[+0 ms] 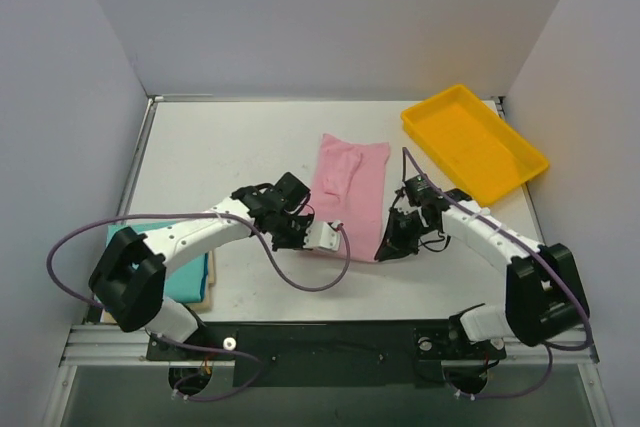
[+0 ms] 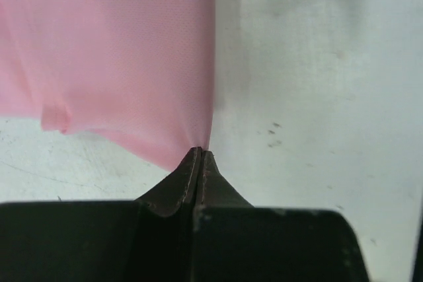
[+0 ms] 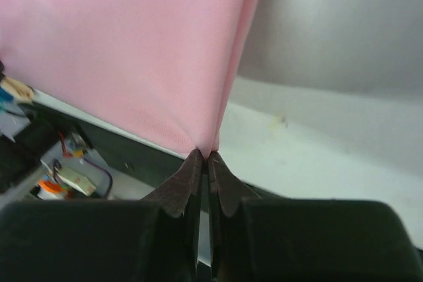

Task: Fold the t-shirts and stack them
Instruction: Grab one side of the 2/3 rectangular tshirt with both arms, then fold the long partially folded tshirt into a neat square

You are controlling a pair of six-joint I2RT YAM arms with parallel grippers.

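Pink cloth fills the middle of the scene: a light pink short-sleeved t-shirt (image 1: 350,179), folded into a long narrow strip, lies on the white tabletop (image 1: 230,147), running from the far side toward the arms. Both of its near corners are pinched.

The left arm (image 1: 200,232) reaches in from the left, and the left jaws are closed tight on the near left corner of the strip. In the left wrist view the pink t-shirt (image 2: 106,51) fans out from the pressed-together tips, its right edge running straight away from them over the bare tabletop (image 2: 317,97).

The right arm (image 1: 480,232) bends in from the right, and the right jaws are likewise clamped on the near right corner. In the right wrist view the pink t-shirt (image 3: 132,51) stretches smooth and taut from the tips. It seems to be held slightly off the surface there, though the angle makes that hard to judge.

A teal t-shirt (image 1: 188,272), folded flat, lies at the near left of the tabletop, partly under the left arm. It rests on a cream t-shirt (image 1: 209,282) of which only an edge shows. A rigid yellow plastic tray (image 1: 475,147) sits at the far right, set at an angle, near the far right corner of the pink strip.
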